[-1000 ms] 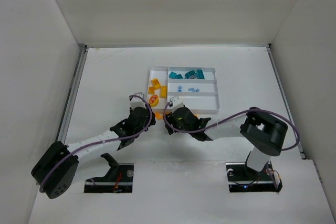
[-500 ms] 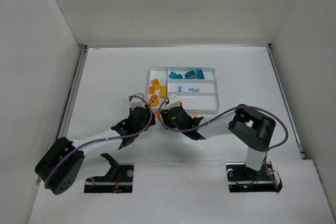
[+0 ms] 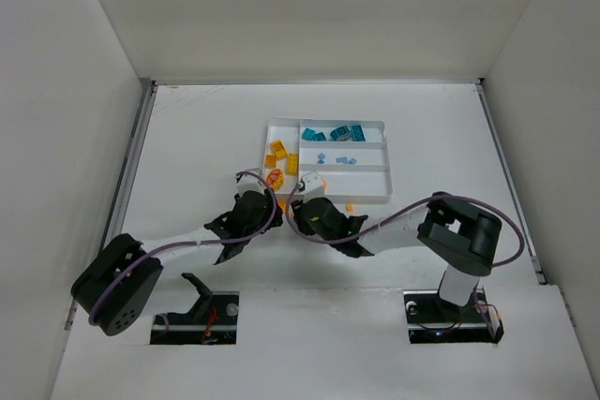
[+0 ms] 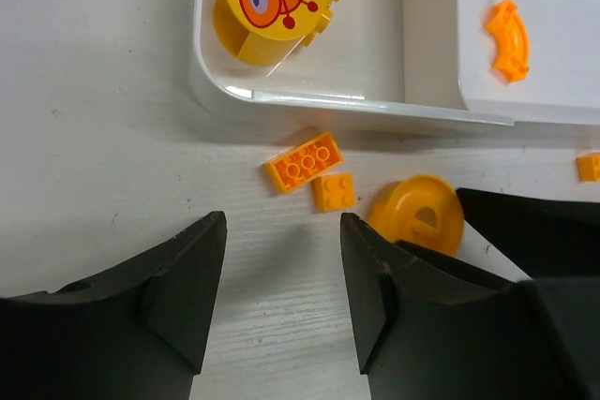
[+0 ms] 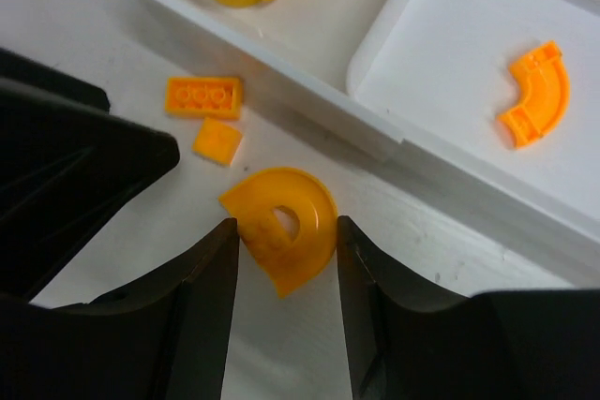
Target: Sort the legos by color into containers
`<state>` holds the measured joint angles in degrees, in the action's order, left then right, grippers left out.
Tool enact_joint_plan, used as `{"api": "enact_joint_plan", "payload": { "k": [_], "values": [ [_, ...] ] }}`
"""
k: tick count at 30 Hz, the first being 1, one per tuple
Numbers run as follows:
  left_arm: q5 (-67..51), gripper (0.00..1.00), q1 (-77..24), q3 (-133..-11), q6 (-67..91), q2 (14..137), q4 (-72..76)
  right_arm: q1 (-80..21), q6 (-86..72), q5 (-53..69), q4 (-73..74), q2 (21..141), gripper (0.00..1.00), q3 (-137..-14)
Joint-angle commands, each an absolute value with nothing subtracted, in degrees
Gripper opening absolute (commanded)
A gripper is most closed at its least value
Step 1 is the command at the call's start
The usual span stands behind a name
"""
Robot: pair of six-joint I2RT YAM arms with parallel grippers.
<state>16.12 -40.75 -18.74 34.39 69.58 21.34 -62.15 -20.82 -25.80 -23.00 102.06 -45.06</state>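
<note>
Sorted: teal bricks in white plastic tray.
Outstanding: orange half-round plastic disc, orange three-stud plate.
Left gripper: half-open, empty.
Right gripper: pinching disc.

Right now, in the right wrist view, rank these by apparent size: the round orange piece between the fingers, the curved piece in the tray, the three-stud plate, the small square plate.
1. round orange piece
2. curved piece
3. three-stud plate, close to the curved one
4. small square plate

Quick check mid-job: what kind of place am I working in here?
Probably a lab robot test cell: plain white walls box in a white table, with a sorting tray and toy bricks on it.
</note>
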Motion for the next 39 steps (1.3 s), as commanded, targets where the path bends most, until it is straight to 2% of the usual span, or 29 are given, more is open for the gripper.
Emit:
{"api": "enact_joint_plan", "payload": {
  "k": [1, 7, 11, 20, 22, 26, 29, 39],
  "values": [
    [14.85, 0.5, -41.0, -20.65, 34.01, 70.31, 24.08, -63.32, -22.41, -27.95, -23.65, 95.64, 0.39, -42.55],
    [14.85, 0.49, -41.53, -21.53, 33.75, 72.15, 25.05, -63.33, -23.55, -30.06, -19.87, 86.58, 0.39, -38.41],
    [15.29, 0.49, -41.97, -22.41, 33.14, 73.47, 25.22, -57.98, -23.2, -30.06, -18.81, 83.15, 0.39, -38.32],
    [17.14, 0.49, -42.23, -23.9, 30.76, 76.11, 25.31, -48.21, -23.73, -29.0, -18.28, 87.97, 0.4, -43.5],
    [17.23, 0.49, -42.23, -24.26, 30.32, 76.81, 25.31, -47.59, -23.73, -29.0, -18.28, 89.29, 0.42, -44.21],
    [17.4, 0.49, -42.32, -25.22, 29.88, 78.39, 25.31, -46.89, -23.82, -29.0, -18.63, 90.26, 0.59, -44.91],
    [17.4, 0.49, -42.58, -25.84, 29.71, 79.36, 25.57, -47.06, -23.82, -29.09, -18.72, 89.39, 0.65, -44.39],
    [19.86, 0.44, -44.25, -26.98, 28.57, 81.91, 25.58, -48.2, -27.59, -29.71, -19.6, 84.03, 0.65, -37.97]
  ]
}}
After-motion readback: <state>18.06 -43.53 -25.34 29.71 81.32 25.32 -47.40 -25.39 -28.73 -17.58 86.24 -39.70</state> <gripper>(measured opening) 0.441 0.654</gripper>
